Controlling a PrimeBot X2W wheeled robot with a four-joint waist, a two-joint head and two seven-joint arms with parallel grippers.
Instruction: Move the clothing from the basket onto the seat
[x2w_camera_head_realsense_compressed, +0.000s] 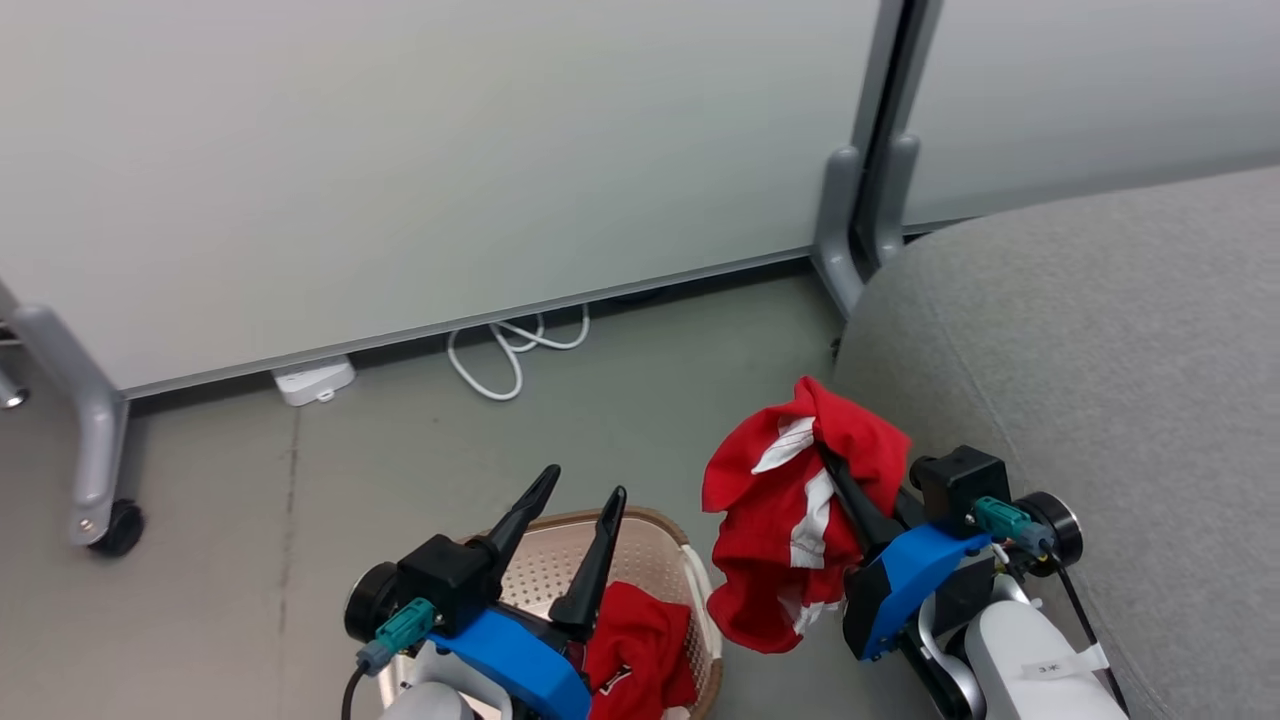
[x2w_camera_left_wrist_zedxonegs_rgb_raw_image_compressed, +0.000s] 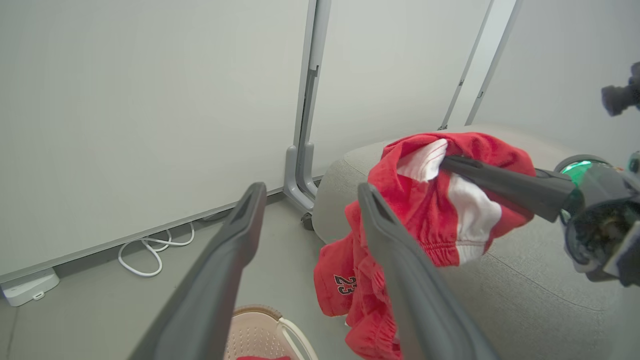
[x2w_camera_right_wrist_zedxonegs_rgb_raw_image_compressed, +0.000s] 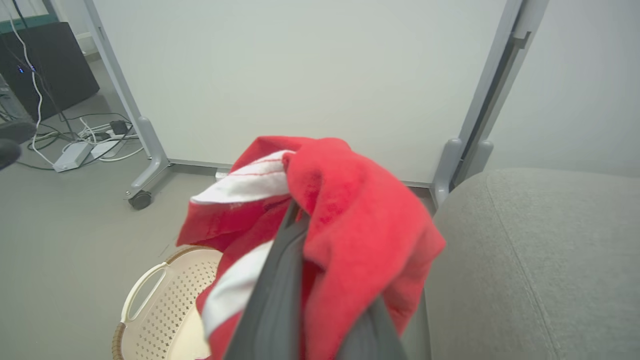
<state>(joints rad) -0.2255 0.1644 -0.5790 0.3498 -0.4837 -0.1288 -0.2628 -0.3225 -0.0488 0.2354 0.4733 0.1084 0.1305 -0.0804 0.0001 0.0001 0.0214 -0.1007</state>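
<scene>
Grey floor (x2w_camera_head_realsense_compressed: 230, 500) is running up to pale partition panels (x2w_camera_head_realsense_compressed: 400, 150) on wheeled legs, with a white cable (x2w_camera_head_realsense_compressed: 510, 350) and a power strip (x2w_camera_head_realsense_compressed: 313, 380) lying along their base. Seat (x2w_camera_head_realsense_compressed: 1100, 350) is sitting at the right of the head view, with its rounded edge facing the robot. Basket (x2w_camera_head_realsense_compressed: 655, 520) is standing on the floor at lower centre.

Right gripper (x2w_camera_head_realsense_compressed: 838, 470) is pinching the held garment (x2w_camera_head_realsense_compressed: 780, 500), fingers closed on a bunched fold near its top. Cloth is hanging in a long vertical drape with white trim showing. It is lifted out of the basket and dangling over bare floor between basket and seat. Second garment (x2w_camera_head_realsense_compressed: 640, 640) is lying inside the basket.

Left gripper (x2w_camera_head_realsense_compressed: 585, 480) is hovering above the basket, fingers spread wide, gripping nothing.

Key relation: the seat is lying to the right of the held garment, just beside the right gripper, so the right gripper is the nearer one. The coming move is probably calling for a carry rightward, over the rounded edge, until the whole drape is hanging above the cushion. Letting go here would be dropping it on the floor. Nothing is resting on the seat yet, so the task looks under halfway.
</scene>
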